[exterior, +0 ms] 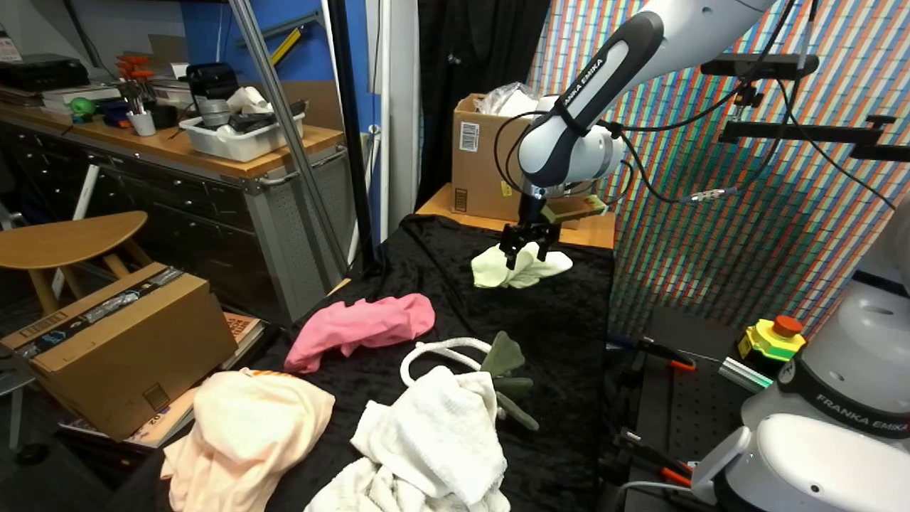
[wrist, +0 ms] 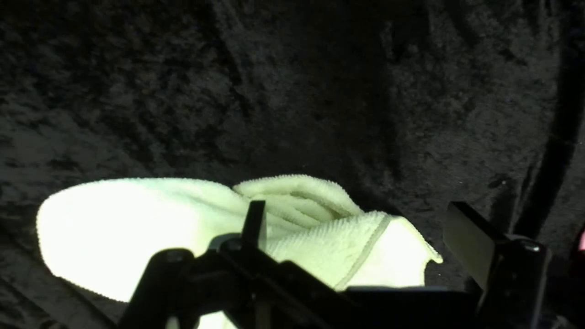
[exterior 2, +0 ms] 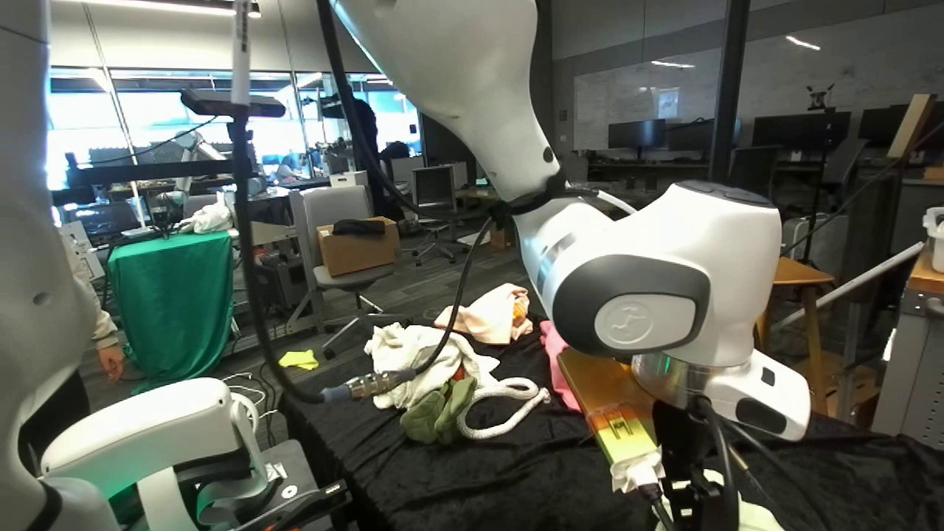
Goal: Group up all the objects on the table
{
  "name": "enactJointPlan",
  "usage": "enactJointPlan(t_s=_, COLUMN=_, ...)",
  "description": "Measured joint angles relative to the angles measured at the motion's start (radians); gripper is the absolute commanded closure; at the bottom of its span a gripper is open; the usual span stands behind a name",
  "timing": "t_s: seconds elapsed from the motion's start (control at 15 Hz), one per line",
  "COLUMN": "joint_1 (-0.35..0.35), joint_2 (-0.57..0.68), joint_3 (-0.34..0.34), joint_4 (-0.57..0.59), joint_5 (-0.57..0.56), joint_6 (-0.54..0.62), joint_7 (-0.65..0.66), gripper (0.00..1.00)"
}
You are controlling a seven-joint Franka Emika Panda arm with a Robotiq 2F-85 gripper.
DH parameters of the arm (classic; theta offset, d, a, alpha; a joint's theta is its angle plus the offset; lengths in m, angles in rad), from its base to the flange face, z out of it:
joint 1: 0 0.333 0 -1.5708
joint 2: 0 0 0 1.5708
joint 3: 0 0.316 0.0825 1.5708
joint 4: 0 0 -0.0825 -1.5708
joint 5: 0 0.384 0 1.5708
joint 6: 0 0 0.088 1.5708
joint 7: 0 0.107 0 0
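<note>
My gripper is open over the pale yellow-green cloth at the far end of the black-covered table. In the wrist view the fingers of the gripper stand wide apart, with part of the cloth between them; contact cannot be told. A pink cloth, a peach cloth and a white towel lie nearer that exterior camera. A white rope and a dark green leaf-shaped piece stick out beside the towel. In an exterior view the arm partly hides the pink cloth.
A cardboard box stands on wood beyond the table's far end. Another cardboard box stands beside the table. A yellow-red emergency stop sits near the robot base. Cables hang along the arm. A yellow cloth lies on the floor.
</note>
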Motion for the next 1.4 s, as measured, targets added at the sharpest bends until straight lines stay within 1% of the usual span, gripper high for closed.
enactJointPlan(t_s=0.33, joint_1=-0.003, joint_2=0.056, joint_3=0.009, joint_4=0.027, joint_5=0.023, joint_6=0.034, joint_7=0.028, gripper=0.00)
enactJointPlan(t_s=0.53, joint_1=-0.004, joint_2=0.080, joint_3=0.024, joint_4=0.024, joint_5=0.048, joint_6=0.100, joint_7=0.028, gripper=0.00)
enactJointPlan(t_s=0.73, joint_1=-0.004, joint_2=0.105, joint_3=0.031, joint_4=0.017, joint_5=0.049, joint_6=0.182, joint_7=0.040, gripper=0.00)
enactJointPlan(t_s=1.13, joint_1=-0.003, joint_2=0.124, joint_3=0.018, joint_4=0.018, joint_5=0.042, joint_6=0.288, joint_7=0.101, gripper=0.00)
enactJointPlan(t_s=1.4, joint_1=-0.002, joint_2=0.131, joint_3=0.013, joint_4=0.018, joint_5=0.038, joint_6=0.332, joint_7=0.138, gripper=0.00)
